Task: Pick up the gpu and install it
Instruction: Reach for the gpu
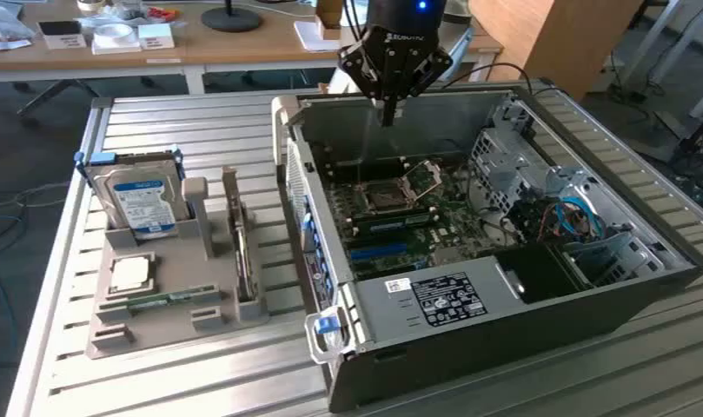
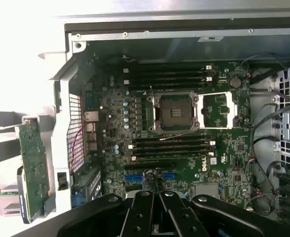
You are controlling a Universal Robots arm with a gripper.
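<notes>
Your gripper (image 1: 388, 117) hangs over the open PC case (image 1: 502, 339), jaws pressed together, empty; gpu (image 1: 247, 256) stands edgewise in the gray rack (image 1: 166, 326), exterior view's left.

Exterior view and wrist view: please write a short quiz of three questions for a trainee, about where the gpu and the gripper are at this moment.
1. True or false: the gripper is shut and holds nothing.
2. Where is the gpu? A: seated in a motherboard slot. B: standing on edge in the gray holder beside the case. C: between the gripper's fingers.
3. In a few words: what does the gripper hang over?

Key: 1 true. 2 B. 3 the open computer case.
</notes>
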